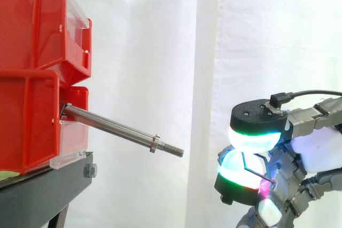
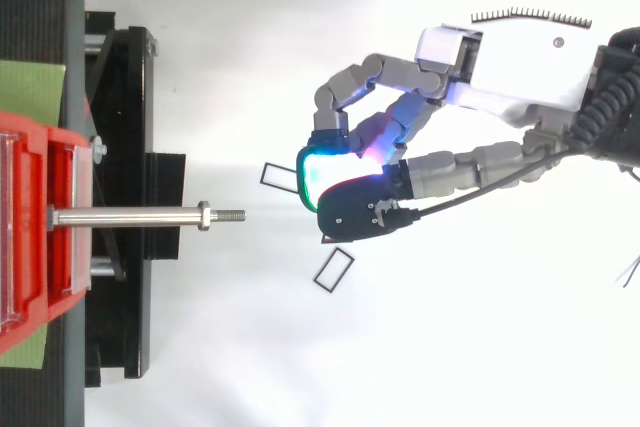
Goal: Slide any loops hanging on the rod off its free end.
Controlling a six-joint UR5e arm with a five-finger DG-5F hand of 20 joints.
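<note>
two red bins (image 1: 32, 78) sit stacked on a black stand (image 1: 48, 185) at the left, before a white curtain (image 1: 160, 52). in the top view a green mat (image 2: 30, 92) lies beneath them. the rod (image 1: 112, 126) sticks out of the lower bin's front and slopes slightly down toward the right, with a nut (image 1: 155, 143) just short of its threaded free end. the stretch between that tip and the hand is plain white background.

in the top view, two small dark-outlined rectangles show against the white near the fingertips. one (image 2: 272, 176) is just to their left and the other (image 2: 333, 269) is just below them. i cannot tell whether they lie loose or belong to what is held.

the hand (image 2: 520, 67) comes in from the right, at about the height of the rod's tip and well apart from it. its fingers (image 1: 254, 118) are curled toward the rod, the glowing pads pressed close one above the other. between them they pinch a thin dark loop (image 1: 244, 161), which is clear of the rod and near the tip's level.
</note>
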